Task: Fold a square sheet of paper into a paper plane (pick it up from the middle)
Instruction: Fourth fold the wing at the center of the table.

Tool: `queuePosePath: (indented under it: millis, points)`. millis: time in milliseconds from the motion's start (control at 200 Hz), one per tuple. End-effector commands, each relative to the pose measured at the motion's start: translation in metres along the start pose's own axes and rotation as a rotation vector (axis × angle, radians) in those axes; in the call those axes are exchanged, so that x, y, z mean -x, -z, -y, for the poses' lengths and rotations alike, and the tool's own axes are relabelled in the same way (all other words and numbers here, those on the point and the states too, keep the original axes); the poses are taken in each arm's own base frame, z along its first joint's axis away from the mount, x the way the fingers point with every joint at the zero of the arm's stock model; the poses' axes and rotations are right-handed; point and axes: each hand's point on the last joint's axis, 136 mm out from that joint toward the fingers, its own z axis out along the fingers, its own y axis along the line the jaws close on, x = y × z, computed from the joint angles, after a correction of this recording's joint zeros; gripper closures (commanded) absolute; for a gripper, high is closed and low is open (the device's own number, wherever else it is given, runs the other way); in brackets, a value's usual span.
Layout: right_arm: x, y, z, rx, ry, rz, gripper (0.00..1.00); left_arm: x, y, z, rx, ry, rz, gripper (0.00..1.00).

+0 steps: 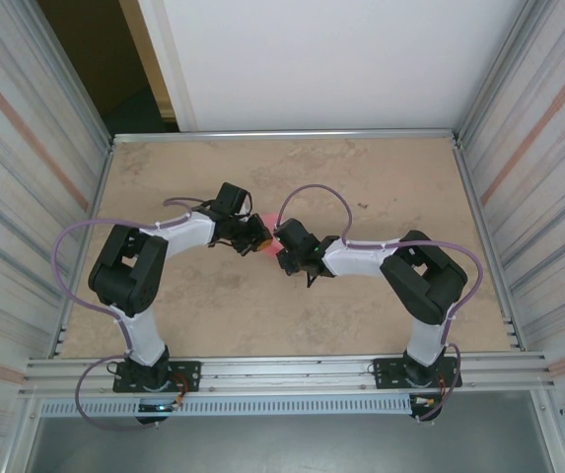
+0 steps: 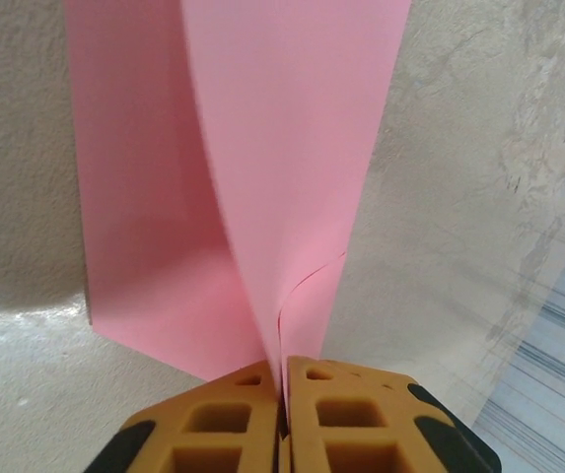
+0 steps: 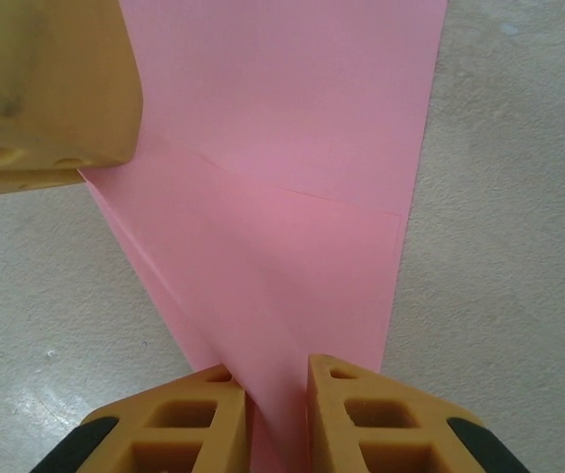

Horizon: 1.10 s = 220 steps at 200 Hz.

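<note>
Mid-frame in the top view: left gripper (image 1: 259, 235) and right gripper (image 1: 284, 242) tip to tip over the tan table (image 1: 390, 182), square sheet of paper (image 1: 272, 236) pinched between. Left wrist view: fingers (image 2: 326, 414) closed on the sheet's bent lower edge. Right wrist view: fingers (image 3: 361, 419) narrowly parted, around a folded flap, crease crossing mid-frame. Open tabletop all round, metal rail (image 1: 282, 372) along the bottom.

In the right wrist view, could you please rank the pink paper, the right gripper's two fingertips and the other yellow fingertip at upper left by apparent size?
1. The pink paper covers the most area.
2-3. The right gripper fingertips and the left gripper's yellow fingertip look alike; both are cropped and close to the lens, so I would not rank them.
</note>
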Motion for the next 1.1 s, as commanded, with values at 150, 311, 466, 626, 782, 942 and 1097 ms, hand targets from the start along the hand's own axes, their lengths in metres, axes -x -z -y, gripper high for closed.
queuePosePath:
  millis: [150, 311, 466, 626, 782, 942, 1097]
  points:
    - [-0.014, -0.007, 0.000, 0.028, -0.057, -0.015, 0.83, 0.015, 0.023, 0.013, -0.007, -0.031, 0.066, 0.71]
    - [-0.014, -0.006, 0.000, 0.069, -0.100, -0.001, 0.84, 0.034, 0.048, 0.011, -0.023, -0.027, 0.140, 0.62]
    - [-0.013, -0.005, 0.000, 0.132, -0.148, -0.007, 0.86, 0.042, 0.063, 0.003, -0.040, -0.015, 0.183, 0.60]
    - [-0.010, 0.002, -0.002, 0.240, -0.215, -0.018, 0.88, 0.038, 0.063, -0.004, -0.084, -0.012, 0.200, 0.60]
    - [-0.008, 0.007, -0.005, 0.372, -0.281, -0.048, 0.89, 0.032, 0.056, 0.000, -0.177, -0.036, 0.187, 0.59]
    - [-0.001, 0.014, -0.005, 0.502, -0.361, -0.079, 0.90, 0.019, 0.043, 0.010, -0.227, -0.106, 0.151, 0.58]
    - [0.002, 0.016, -0.002, 0.580, -0.422, -0.098, 0.90, 0.006, 0.028, 0.019, -0.257, -0.181, 0.117, 0.57]
